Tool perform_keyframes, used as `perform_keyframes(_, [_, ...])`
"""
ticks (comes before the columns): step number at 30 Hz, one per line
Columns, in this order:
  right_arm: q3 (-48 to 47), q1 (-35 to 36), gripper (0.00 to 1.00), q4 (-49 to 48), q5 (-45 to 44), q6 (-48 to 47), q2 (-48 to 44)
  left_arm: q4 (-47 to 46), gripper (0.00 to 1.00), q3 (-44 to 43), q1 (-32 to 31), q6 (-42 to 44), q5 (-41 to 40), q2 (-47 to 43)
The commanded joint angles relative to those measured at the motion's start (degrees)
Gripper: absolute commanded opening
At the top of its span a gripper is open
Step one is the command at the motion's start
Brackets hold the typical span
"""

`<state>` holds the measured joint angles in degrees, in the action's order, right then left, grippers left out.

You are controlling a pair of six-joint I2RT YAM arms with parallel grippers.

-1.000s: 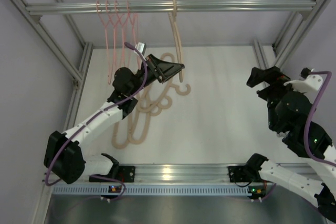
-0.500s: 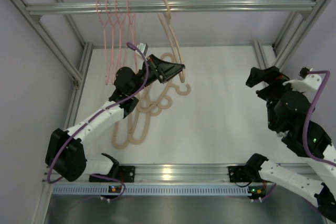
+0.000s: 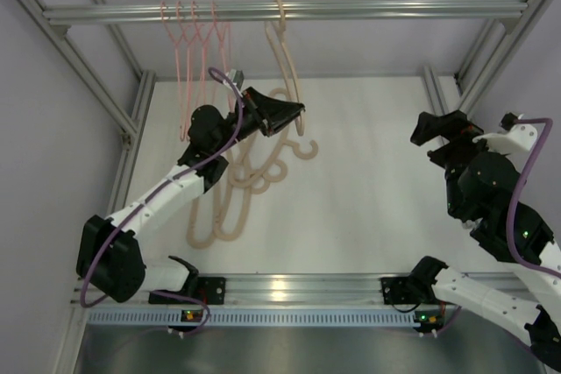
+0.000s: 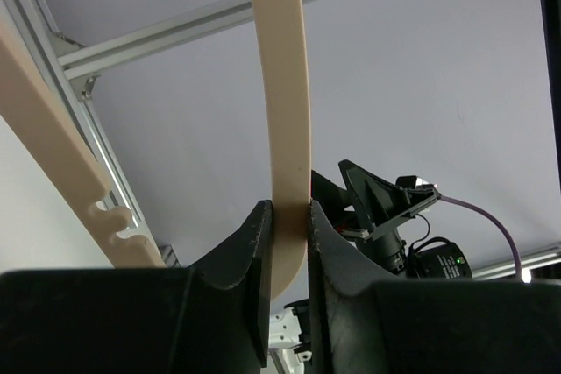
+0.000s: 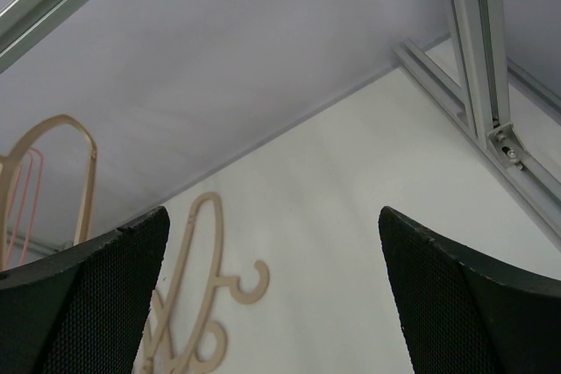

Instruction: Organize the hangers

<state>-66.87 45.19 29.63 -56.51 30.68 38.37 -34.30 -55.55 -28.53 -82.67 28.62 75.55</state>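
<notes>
The left gripper (image 3: 299,110) has slid the beige hanger (image 3: 292,66) slightly left along the rail (image 3: 394,10), nearer the pink hangers (image 3: 195,41).

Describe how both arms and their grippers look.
The left arm and right arm have white links and black joint housings. A purple cable runs along each. The left gripper and right gripper have black, wedge-shaped fingers; the right's look mesh-textured.

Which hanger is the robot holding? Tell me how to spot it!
Find the silver rail across the top. Right of the pink hangers there, one beige hanger reaches up to it, pinched by the left gripper. It's the only beige one off the table.
</notes>
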Motion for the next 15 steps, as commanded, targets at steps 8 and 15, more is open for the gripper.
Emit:
perform_keyframes(8, [-0.1, -0.45, 0.99, -0.1, 0.17, 1.14, 0.13, 6.26, 0.14, -2.63, 1.02, 0.31, 1.09, -2.95])
perform_keyframes(15, [1.04, -0.45, 1.0, -0.1, 0.79, 2.37, 1.18, 14.52, 0.46, -2.98, 0.94, 6.55, -0.41, -8.22])
